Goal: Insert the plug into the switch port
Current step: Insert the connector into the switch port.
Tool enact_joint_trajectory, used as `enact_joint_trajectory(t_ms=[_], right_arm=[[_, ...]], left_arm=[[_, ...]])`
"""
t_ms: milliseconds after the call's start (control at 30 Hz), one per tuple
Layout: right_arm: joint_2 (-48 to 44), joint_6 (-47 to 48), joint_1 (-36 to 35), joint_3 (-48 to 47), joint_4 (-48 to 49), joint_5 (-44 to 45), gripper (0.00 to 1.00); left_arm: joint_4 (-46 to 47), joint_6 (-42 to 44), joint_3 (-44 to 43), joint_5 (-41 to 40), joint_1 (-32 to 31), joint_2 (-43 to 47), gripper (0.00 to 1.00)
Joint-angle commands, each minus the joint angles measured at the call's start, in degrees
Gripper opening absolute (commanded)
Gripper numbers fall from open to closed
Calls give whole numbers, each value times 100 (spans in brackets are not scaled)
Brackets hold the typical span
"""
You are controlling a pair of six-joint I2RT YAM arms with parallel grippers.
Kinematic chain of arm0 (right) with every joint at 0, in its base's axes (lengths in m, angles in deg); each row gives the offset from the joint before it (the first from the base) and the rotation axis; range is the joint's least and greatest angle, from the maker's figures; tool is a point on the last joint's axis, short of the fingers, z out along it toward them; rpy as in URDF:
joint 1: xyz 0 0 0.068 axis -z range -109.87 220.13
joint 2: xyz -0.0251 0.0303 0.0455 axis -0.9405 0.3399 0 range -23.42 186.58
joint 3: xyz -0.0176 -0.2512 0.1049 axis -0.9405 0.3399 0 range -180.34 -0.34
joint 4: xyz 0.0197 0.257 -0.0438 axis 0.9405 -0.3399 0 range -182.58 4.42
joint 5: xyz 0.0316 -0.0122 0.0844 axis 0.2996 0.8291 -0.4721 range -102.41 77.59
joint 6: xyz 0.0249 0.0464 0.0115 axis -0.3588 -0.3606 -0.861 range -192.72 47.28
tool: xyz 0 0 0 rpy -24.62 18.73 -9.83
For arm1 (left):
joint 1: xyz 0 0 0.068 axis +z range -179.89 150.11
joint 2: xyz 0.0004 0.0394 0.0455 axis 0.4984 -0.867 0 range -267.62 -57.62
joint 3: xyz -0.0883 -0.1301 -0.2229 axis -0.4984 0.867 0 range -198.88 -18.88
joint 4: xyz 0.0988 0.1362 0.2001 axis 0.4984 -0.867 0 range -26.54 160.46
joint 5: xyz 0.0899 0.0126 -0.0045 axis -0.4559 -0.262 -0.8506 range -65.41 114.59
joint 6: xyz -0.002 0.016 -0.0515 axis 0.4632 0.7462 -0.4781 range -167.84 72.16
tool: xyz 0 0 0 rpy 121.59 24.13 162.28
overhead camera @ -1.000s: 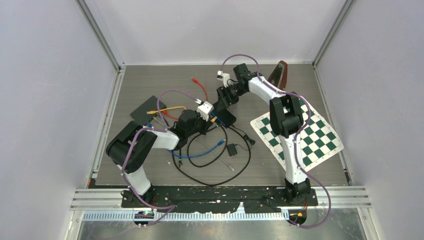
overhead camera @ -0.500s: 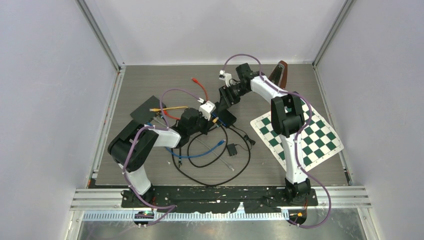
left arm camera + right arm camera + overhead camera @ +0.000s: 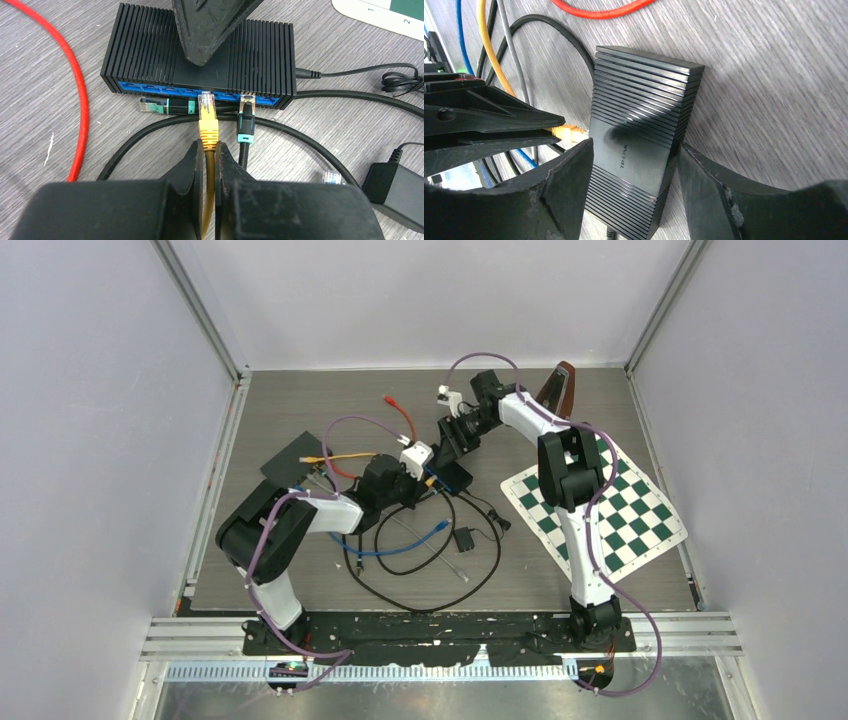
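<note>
- red cable (image 3: 77, 90) curves over the tabletop (image 3: 280, 410), well to the left of the left end effector (image 3: 210, 150)
- a loose teal-and-black plug (image 3: 167, 106) lies sideways just left of that end effector's tips, along the front of the switch (image 3: 140, 55) and in no port
- the left end effector is closed on the yellow cable just behind its plug (image 3: 208, 117); the plug points straight ahead, its clear tip at the blue port row; I cannot tell whether it has gone in
- just right of it, a black cable with a teal boot (image 3: 245, 125) sits in a port
- the right end effector (image 3: 635, 147) is spread open, one finger to each side of the black ribbed switch body
- black adapter (image 3: 397, 192) lies near the left end effector, on its right
- tabletop of grey wood grain; a green-and-white chequered mat (image 3: 640, 520) lies beside the right arm; pale walls (image 3: 420, 300) close the cell in
</note>
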Motion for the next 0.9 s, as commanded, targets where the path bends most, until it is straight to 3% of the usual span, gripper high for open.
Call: enact_joint_trajectory(t_ms=[0, 867], right_arm=[[30, 90, -48, -236, -297, -339, 68], [252, 309, -49, 196, -998, -1256, 62]], left_arm=[[513, 3, -163, 125, -25, -5, 0], [490, -235, -242, 220, -36, -179, 0]])
